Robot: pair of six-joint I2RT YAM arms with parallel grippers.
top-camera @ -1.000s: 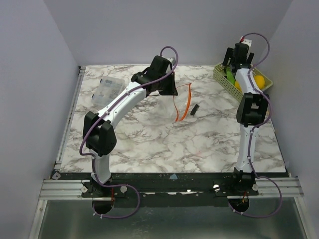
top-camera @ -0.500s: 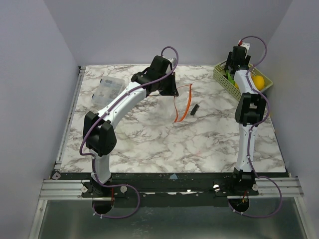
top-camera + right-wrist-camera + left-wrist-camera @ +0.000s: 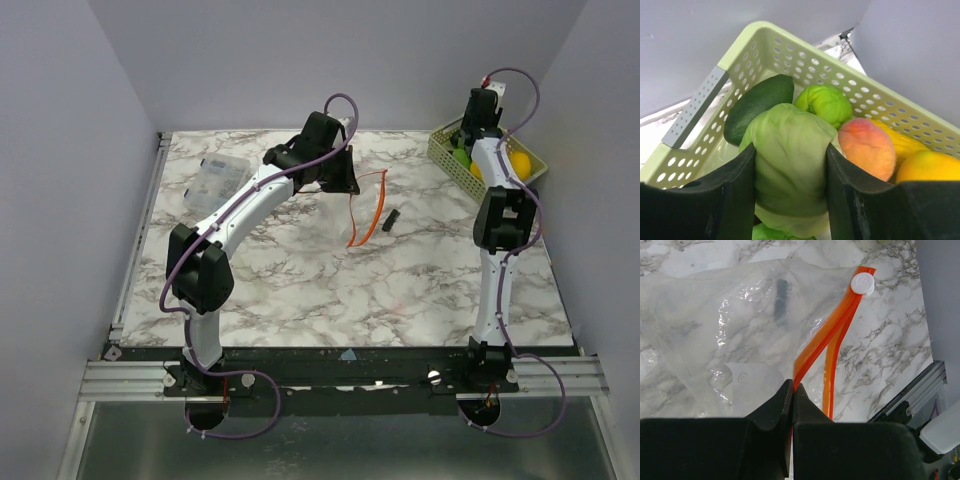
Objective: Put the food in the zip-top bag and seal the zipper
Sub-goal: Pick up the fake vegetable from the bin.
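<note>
My left gripper [image 3: 792,385] is shut on the orange-red zipper [image 3: 832,327] of the clear zip-top bag [image 3: 730,330], holding the mouth up off the table. A white slider [image 3: 862,283] sits at the strip's far end. From the top view, the zipper [image 3: 372,215] hangs in a loop beside the left gripper [image 3: 342,183]. The right gripper [image 3: 790,149] is down in the pale green basket [image 3: 790,55], both pads pressed against a pale green toy vegetable [image 3: 787,185]. Other food lies around it: a dark green avocado [image 3: 757,105], a bright green piece [image 3: 826,103], a peach [image 3: 867,147] and a yellow fruit [image 3: 927,167].
The basket [image 3: 445,160] stands at the table's far right corner, close to the walls. A small black object [image 3: 391,220] lies right of the bag. A clear plastic box [image 3: 220,178] sits at the far left.
The right gripper has gone deeper into the basket and its jaws have closed in onto the pale green vegetable. The left arm and bag have stayed put.
</note>
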